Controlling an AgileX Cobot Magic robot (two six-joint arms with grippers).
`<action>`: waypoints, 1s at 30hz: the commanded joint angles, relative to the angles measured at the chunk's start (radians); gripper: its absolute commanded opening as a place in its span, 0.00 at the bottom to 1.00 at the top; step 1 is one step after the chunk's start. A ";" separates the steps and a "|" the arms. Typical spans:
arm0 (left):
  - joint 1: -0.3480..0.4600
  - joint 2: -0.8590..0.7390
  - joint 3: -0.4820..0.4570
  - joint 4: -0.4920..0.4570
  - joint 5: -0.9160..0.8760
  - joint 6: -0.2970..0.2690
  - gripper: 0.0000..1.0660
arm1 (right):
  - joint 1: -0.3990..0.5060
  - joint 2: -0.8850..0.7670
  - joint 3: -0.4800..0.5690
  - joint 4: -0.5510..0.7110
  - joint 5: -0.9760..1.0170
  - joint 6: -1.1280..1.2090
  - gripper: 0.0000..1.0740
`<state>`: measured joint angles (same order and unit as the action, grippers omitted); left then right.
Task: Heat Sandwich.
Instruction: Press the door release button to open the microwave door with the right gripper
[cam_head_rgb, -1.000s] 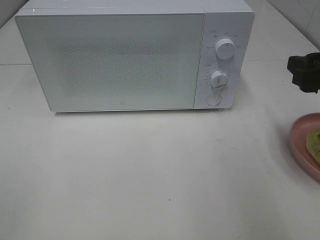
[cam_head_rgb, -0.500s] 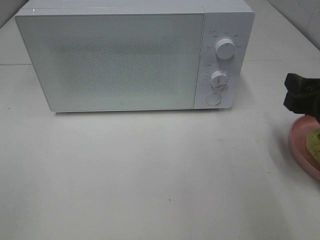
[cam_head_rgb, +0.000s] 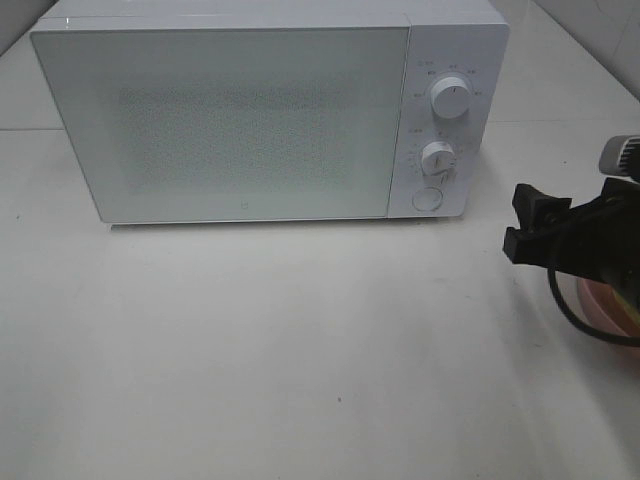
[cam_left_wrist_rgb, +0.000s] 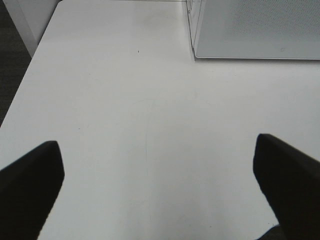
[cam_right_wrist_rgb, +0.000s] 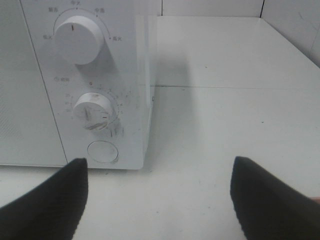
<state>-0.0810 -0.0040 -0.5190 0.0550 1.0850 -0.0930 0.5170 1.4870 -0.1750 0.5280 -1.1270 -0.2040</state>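
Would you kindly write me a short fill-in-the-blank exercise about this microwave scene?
1. The microwave door is ___.
2. Its panel carries ___ knobs.
3. The right gripper has its jaws ___.
4. The plate partly hidden by that arm is ___ in colour.

Missing words: closed; two; open; pink.
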 joint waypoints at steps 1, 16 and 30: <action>-0.001 -0.023 0.000 -0.001 -0.012 0.000 0.92 | 0.072 0.041 0.001 0.087 -0.058 -0.013 0.70; -0.001 -0.023 0.000 -0.001 -0.012 0.000 0.92 | 0.212 0.145 -0.038 0.220 -0.095 -0.010 0.70; -0.001 -0.023 0.000 -0.001 -0.012 0.000 0.92 | 0.212 0.145 -0.038 0.213 -0.084 0.578 0.70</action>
<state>-0.0810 -0.0040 -0.5190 0.0550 1.0850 -0.0930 0.7240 1.6320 -0.2030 0.7510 -1.2010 0.2790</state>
